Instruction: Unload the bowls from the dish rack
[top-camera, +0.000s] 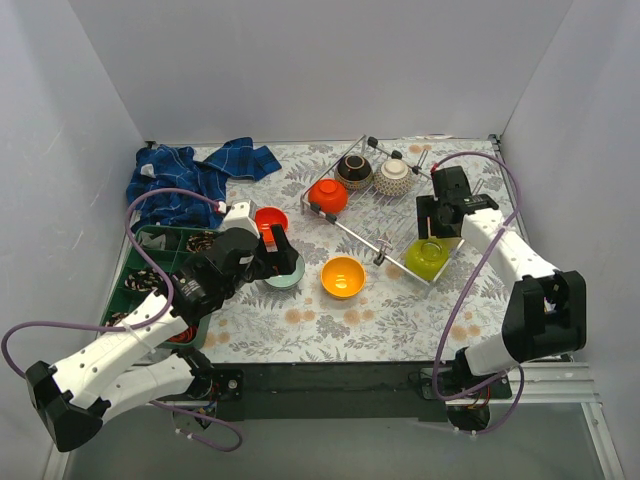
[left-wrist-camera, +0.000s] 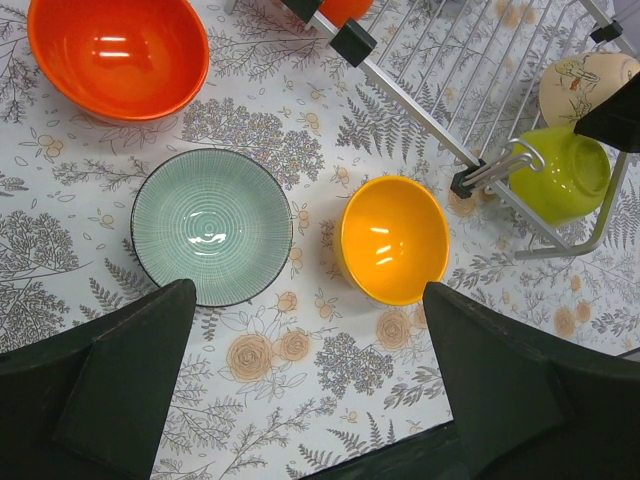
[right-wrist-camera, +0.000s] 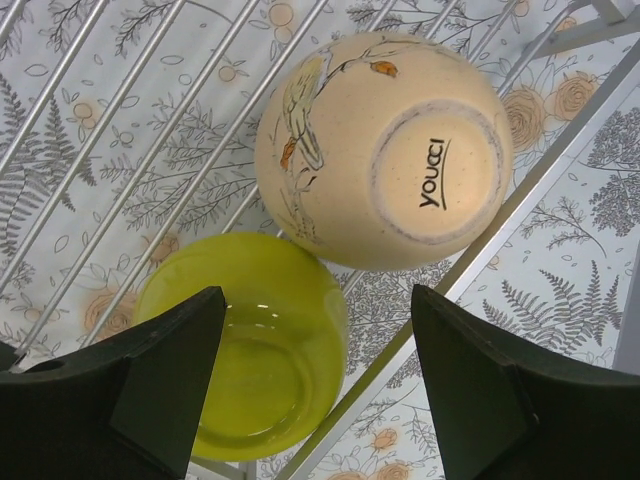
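The dish rack (top-camera: 395, 205) is a silver wire grid with black end caps. It lies at an angle on the floral-printed table cover (left-wrist-camera: 300, 400), its long axis running from far left to near right in the top view. Five glossy round bowls are in it. A red-orange bowl (top-camera: 327, 195), a dark brown bowl (top-camera: 354, 170) and a white-brown patterned bowl (top-camera: 393, 176) sit at the far end. A beige bowl (right-wrist-camera: 385, 150) is tipped over with its unglazed foot ring and printed mark facing the right wrist camera, and it touches a lime green bowl (right-wrist-camera: 245, 340) at the near corner. Three bowls stand upright on the cover, beside the rack: a second red-orange bowl (left-wrist-camera: 118, 55), a finely ribbed pale mint bowl (left-wrist-camera: 211, 225) with a dark rim, and a smooth yellow-orange bowl (left-wrist-camera: 393, 238). The left gripper (left-wrist-camera: 310, 385) hangs above the mint and yellow-orange bowls, fingers spread wide, holding nothing. The right gripper (right-wrist-camera: 318, 390) is over the lime green and beige bowls, likewise spread wide and empty.
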